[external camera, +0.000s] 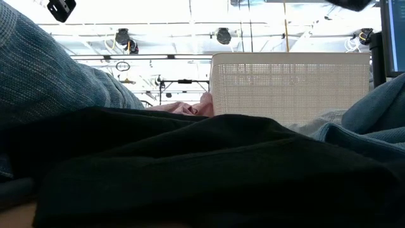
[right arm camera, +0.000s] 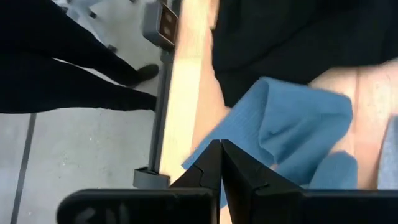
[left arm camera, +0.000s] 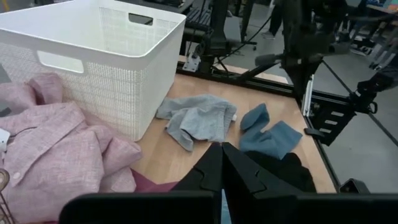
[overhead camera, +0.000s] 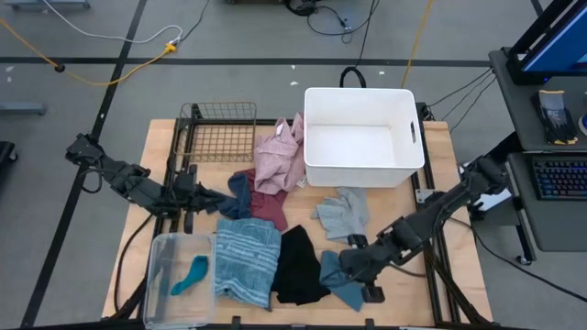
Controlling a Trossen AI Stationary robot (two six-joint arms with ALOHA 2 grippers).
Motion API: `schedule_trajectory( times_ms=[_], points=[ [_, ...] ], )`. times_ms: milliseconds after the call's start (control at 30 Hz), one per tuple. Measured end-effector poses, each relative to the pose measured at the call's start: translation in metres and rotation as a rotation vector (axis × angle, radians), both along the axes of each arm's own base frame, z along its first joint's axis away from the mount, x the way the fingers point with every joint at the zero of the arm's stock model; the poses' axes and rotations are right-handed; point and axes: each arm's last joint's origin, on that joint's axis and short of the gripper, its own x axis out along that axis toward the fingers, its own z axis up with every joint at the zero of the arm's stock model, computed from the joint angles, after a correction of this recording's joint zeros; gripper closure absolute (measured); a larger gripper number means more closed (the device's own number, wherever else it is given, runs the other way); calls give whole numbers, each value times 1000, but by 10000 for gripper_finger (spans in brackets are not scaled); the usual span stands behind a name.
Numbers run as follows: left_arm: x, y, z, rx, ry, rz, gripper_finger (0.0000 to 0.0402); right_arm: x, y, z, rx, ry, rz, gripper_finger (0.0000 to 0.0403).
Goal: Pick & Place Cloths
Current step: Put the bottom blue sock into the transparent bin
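Several cloths lie spread on the table: pink shirt [overhead camera: 280, 151] against the white bin, maroon [overhead camera: 271, 209], navy [overhead camera: 240, 194], grey [overhead camera: 344, 213], blue-striped [overhead camera: 248, 261], black [overhead camera: 298, 266] and blue [overhead camera: 341, 282]. A teal cloth [overhead camera: 191, 273] lies in the clear bin. My left gripper [overhead camera: 218, 203] is shut, beside the navy cloth; in its wrist view its tips [left arm camera: 221, 146] point toward the grey cloth [left arm camera: 199, 121]. My right gripper [overhead camera: 353, 261] is shut, with its tips [right arm camera: 221, 144] over the blue cloth [right arm camera: 292, 130]. My left gripper shows nothing between its shut fingers, and I cannot tell whether it touches the navy cloth beside it. My right gripper has its shut fingertips at the blue cloth's edge [right arm camera: 205, 155], coming from the table's right; they are above the cloth and do not touch it. The cloth lies on the table.
The white bin [overhead camera: 316, 170] stands at the far right of the table, a wire basket [overhead camera: 220, 128] at the far left, the clear bin [overhead camera: 156, 243] at the near left corner. A person's dark-trousered legs [right arm camera: 62, 62] stand by the table's edge. The black cloth [external camera: 190, 164] fills the lower half of the low view.
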Motion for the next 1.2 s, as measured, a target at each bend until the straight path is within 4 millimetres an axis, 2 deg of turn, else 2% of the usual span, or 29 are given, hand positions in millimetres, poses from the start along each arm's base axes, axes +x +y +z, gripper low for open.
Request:
schedule_trajectory(
  times_ms=[200, 333, 567, 733, 867, 1067, 1200],
  points=[
    [0, 0, 0, 3, 0, -1, 388, 5, -3, -6, -28, 6, 13, 401],
    [0, 0, 0, 2, 1, 0, 399, 10, -9, -6, -39, -14, 17, 383],
    [0, 0, 0, -1, 1, 1, 384, 15, -20, -18, -50, -23, 14, 308],
    [0, 0, 0, 0, 0, 1, 383, 19, -21, -33, 17, -93, 89, 248],
    [0, 0, 0, 0, 1, 1, 382, 18, -22, -42, -2, -113, 122, 217],
    [0, 0, -1, -14, 7, 6, 382, 19, -27, -48, -70, -145, 165, 205],
    [0, 0, -1, -18, 6, 7, 382, 28, -27, -61, -94, -141, 188, 204]
  ],
)
